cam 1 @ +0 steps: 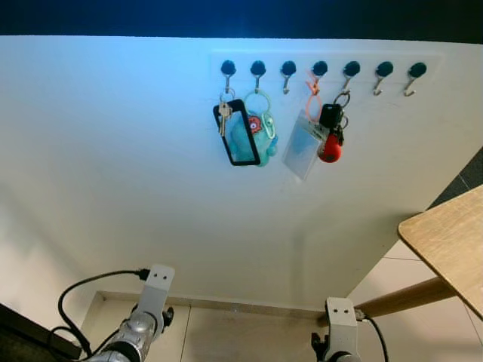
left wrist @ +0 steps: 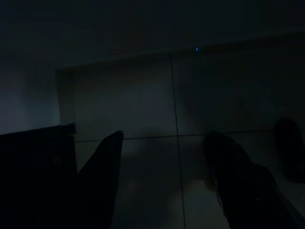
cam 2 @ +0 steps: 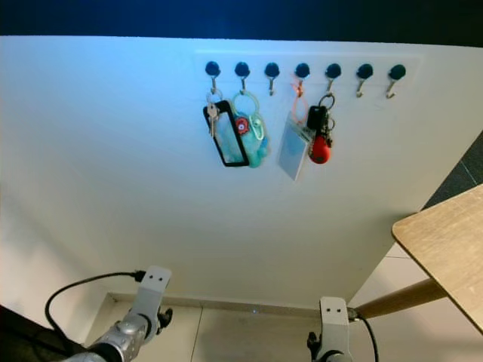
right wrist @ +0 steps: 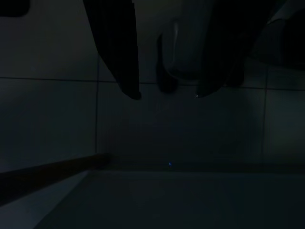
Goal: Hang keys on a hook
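Keys on the white wall's black-knobbed hook row (cam 1: 320,70).
Both tools hang released, empty; the silver keys (cam 1: 224,117) at 11 o'clock seem hung securely.

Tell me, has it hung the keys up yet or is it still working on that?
It looks finished. The black key with the red fob hangs from a hook beside other keys and a badge. Both arms hang low, each tool open and holding nothing: left, right. Nothing appears left.

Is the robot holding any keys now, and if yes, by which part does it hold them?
Nothing is held. The left gripper and the right gripper hang low over the floor, jaws open and empty.
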Available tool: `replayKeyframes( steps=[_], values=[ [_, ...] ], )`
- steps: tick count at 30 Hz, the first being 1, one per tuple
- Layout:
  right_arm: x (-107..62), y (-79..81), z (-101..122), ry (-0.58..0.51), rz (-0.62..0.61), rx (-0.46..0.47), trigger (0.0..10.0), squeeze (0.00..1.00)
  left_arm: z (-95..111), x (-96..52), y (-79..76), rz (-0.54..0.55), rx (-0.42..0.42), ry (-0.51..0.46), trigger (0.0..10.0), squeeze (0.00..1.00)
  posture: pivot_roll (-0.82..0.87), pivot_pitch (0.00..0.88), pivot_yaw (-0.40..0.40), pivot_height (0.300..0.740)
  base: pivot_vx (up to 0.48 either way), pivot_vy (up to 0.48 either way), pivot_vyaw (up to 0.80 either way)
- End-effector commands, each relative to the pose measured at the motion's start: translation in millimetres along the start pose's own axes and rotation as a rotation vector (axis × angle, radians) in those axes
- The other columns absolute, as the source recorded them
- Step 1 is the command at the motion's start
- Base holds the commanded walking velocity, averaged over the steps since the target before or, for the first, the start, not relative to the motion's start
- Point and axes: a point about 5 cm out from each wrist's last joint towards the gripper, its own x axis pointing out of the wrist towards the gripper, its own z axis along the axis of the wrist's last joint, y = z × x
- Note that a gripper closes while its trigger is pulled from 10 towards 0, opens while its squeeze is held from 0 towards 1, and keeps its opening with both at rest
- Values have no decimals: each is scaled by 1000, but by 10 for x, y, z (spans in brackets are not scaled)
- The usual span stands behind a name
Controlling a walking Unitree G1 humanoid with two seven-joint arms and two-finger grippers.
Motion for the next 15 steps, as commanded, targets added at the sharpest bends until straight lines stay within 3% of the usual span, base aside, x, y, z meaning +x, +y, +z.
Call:
replayKeyframes(
  steps=[1, 4, 10, 15],
  values=[
    [-11, 8, -42, 17, 7, -2, 10000, 0, -7, -5, 16, 7, 5, -12, 10000, 0, 27, 8, 12, 740, 0, 0, 0],
    [-10, 9, -42, 17, 7, -5, 10000, 0, 16, -4, 13, 5, -4, -30, 10000, 0, 27, 8, 12, 740, 0, 0, 0],
    [22, 60, 51, -5, 33, -29, 10000, 0, 59, -11, -17, -27, 44, -88, 10000, 0, 49, 16, -3, 740, 0, 0, -800],
    [31, 79, 86, -16, 46, -37, 10000, 0, 24, -21, -18, -31, 26, -92, 10000, 0, 53, 14, -9, 740, 0, 0, -800]
  ],
)
